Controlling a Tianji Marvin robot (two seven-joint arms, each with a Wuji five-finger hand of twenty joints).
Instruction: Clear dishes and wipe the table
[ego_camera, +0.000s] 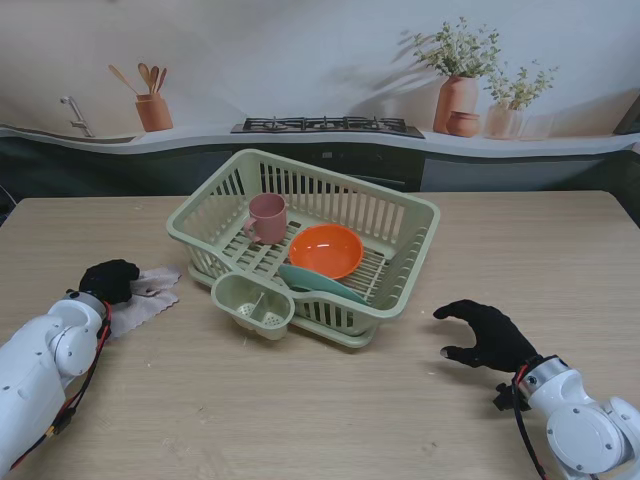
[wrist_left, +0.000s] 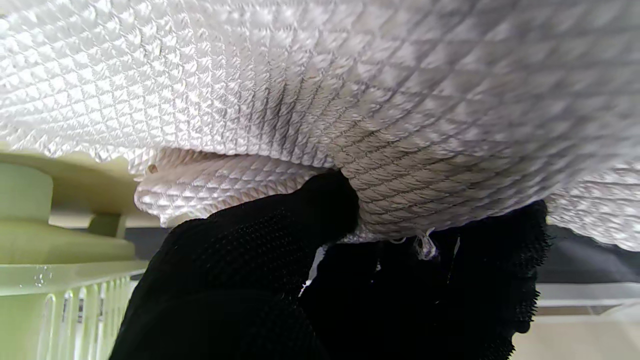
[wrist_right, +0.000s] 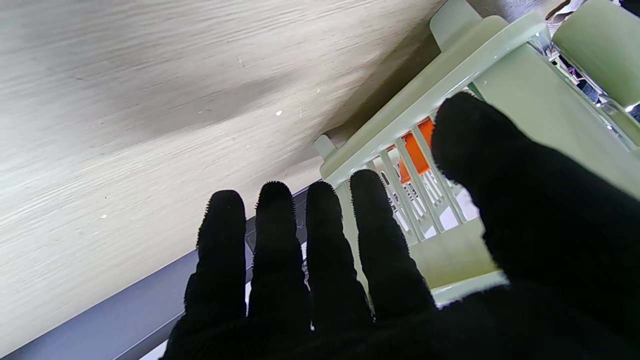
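Wood-grain table (ego_camera: 330, 400) fronts a kitchen backdrop. Green rack (ego_camera: 405, 215) sits mid-table, long axis running ten to four o'clock, holding a pink cup (ego_camera: 267, 217), orange bowl (ego_camera: 325, 250) and teal plate (ego_camera: 325, 284), partly hidden. At nine o'clock, the left hand (ego_camera: 108, 280) grips a crumpled white cloth (ego_camera: 150, 290). At four o'clock, the right hand (ego_camera: 490, 335) hovers spread, empty.
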